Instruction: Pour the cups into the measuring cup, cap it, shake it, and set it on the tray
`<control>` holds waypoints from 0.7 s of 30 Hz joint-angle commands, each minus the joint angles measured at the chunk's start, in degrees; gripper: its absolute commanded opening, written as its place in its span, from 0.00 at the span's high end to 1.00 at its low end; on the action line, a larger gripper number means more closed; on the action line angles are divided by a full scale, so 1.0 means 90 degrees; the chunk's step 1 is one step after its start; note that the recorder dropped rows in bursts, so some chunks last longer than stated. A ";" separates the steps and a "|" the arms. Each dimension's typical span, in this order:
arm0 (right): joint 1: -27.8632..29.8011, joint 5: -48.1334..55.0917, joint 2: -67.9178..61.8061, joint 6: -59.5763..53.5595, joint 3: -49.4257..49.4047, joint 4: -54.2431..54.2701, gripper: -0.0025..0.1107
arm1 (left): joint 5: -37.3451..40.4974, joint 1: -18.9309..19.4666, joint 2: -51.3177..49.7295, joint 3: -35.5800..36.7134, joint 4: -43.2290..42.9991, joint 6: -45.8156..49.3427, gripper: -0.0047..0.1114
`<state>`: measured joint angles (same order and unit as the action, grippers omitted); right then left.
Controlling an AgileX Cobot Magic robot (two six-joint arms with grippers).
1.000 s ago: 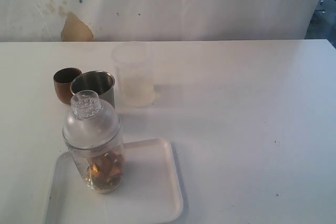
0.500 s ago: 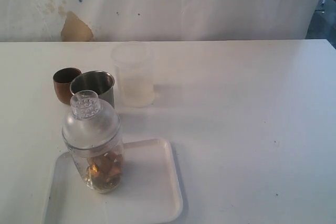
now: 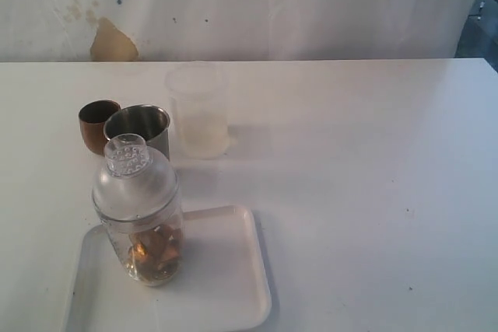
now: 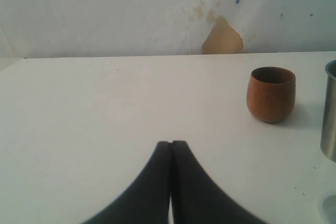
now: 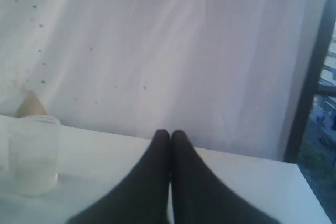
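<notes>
No objects moved; capped measuring cup (image 3: pixel 148 242) upright on tray (image 3: pixel 227 274), lid (image 3: pixel 134 180) up; left claw (image 4: pixel 171 146), right claw (image 5: pixel 169 135) clenched, empty.

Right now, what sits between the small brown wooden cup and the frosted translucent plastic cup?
The tapered stainless-steel tumbler stands between them, as the exterior view shows.

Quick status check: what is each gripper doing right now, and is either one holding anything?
Left gripper: jaws closed together, holding nothing.
Right gripper: jaws closed together, holding nothing.
</notes>
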<state>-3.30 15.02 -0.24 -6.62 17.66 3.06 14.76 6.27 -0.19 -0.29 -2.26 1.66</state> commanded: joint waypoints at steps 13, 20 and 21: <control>0.0446 0.0419 0.0027 0.0187 -0.1962 -0.0340 0.98 | -0.0064 -0.0006 0.0021 0.0032 -0.0034 -0.0008 0.96; 0.0446 0.0524 0.0027 0.0212 -0.1962 -0.0293 0.98 | -0.0064 -0.0006 0.0021 0.0032 -0.0034 -0.0008 0.96; 0.0446 0.0524 0.0027 0.0212 -0.1962 -0.0293 0.98 | -0.0064 -0.0006 0.0021 0.0032 -0.0034 -0.0008 0.96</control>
<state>0.34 19.55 -0.24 -4.42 0.19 0.00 14.76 6.27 -0.19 -0.29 -2.26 1.66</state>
